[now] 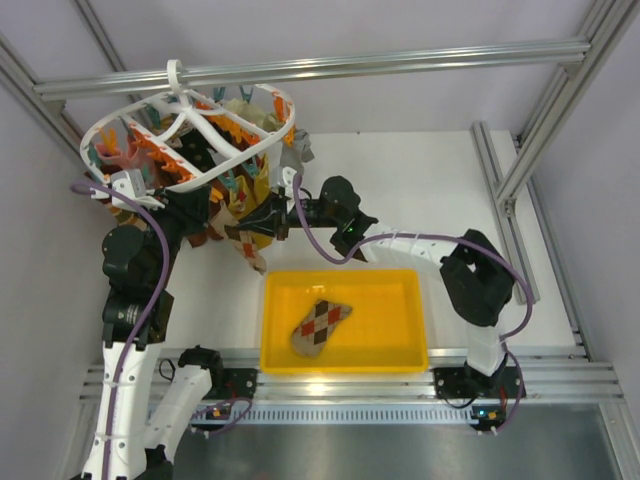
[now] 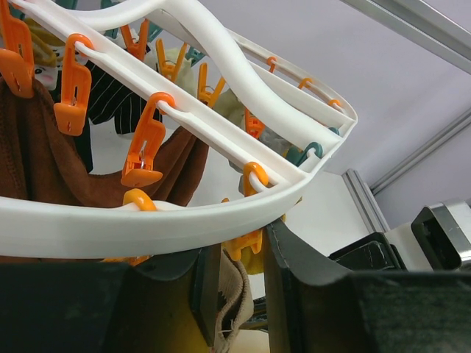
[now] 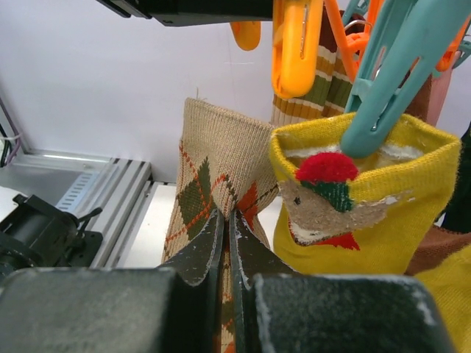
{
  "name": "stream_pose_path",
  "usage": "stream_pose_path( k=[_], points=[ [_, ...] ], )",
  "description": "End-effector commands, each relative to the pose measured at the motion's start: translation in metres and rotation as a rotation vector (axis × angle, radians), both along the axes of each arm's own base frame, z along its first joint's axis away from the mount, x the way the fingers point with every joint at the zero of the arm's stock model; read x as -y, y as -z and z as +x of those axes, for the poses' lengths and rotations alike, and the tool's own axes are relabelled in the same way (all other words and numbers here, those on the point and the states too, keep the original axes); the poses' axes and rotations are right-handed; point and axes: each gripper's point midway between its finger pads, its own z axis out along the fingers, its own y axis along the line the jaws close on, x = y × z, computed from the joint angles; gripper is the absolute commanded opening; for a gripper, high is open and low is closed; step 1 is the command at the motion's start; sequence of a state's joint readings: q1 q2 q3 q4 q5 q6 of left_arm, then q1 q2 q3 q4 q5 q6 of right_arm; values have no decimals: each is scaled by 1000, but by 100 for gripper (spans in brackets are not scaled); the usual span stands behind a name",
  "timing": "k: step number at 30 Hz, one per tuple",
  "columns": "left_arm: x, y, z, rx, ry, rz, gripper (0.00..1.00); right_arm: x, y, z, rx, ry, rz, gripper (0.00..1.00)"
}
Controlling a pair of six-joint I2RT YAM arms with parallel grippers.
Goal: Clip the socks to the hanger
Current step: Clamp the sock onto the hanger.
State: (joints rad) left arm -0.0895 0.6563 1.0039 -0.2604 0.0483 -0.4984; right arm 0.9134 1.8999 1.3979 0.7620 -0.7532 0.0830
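The white round hanger [image 1: 262,150] hangs at the back left, with several socks pinned under it. My right gripper [image 3: 227,213] is shut on a tan argyle sock [image 3: 202,165] and holds its cuff up beneath the hanger's clips, next to a yellow sock [image 3: 353,235] hanging from a teal clip [image 3: 383,81]. My left gripper [image 2: 241,244] reaches up under the hanger's rim [image 2: 147,224], its jaws closed on an orange clip [image 2: 254,241]. The tan sock cuff [image 2: 234,294] sits under those jaws just below the clip. A second argyle sock [image 1: 320,325] lies in the yellow tray [image 1: 280,290].
Rust-brown socks [image 2: 44,162] and a dark striped sock [image 2: 118,103] hang from orange clips nearby. An aluminium rail [image 1: 320,68] carries the hanger's hook. The frame posts [image 1: 540,140] stand to the right, and both arms crowd under the hanger.
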Motion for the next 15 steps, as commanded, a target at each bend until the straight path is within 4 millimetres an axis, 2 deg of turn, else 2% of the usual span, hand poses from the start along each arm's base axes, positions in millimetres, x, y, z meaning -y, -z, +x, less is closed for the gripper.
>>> stream_pose_path(
  k=[1, 15],
  points=[
    [7, -21, -4, 75, 42, 6, 0, 2, -38, 3, 75, -12, 83, 0],
    [12, -17, -5, 67, 73, 21, 0, -1, -48, 9, 86, -12, 102, 0]
  ],
)
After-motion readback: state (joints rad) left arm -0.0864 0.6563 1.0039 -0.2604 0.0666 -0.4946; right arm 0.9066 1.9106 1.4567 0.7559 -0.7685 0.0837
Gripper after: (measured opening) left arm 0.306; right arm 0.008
